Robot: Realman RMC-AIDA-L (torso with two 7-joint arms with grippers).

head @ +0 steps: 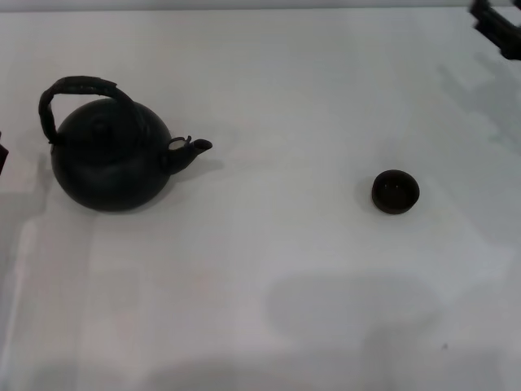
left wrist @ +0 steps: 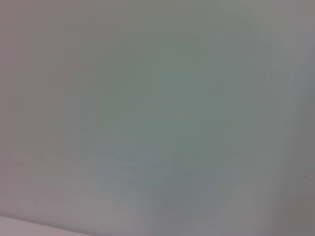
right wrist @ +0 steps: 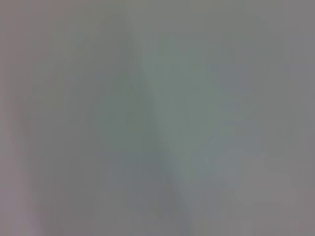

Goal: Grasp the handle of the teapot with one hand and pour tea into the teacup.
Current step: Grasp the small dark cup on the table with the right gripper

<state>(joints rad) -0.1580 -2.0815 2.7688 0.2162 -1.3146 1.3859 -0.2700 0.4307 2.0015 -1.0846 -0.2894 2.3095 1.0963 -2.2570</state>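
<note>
Large round matte black teapot (head: 110, 163) sits on white desk (head: 269, 269), left side, spout toward small dark handleless teacup (head: 396, 191), well apart. Left end effector (head: 2, 159) just beside teapot at frame edge, right end effector (head: 496, 24) far corner — grip state of left impossible to tell, right gripper open. Best approach: descend over arched black hoop handle (head: 77, 94), clamp wrapped top centrally.

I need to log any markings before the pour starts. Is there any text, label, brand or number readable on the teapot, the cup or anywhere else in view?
None: no text, label, brand or number can be read in any view.
Teapot: plain matte black, no marking visible.
Cup: plain dark, no marking visible.
Table: bare white, no print.
Both wrist views show only a blank pale surface.
</note>
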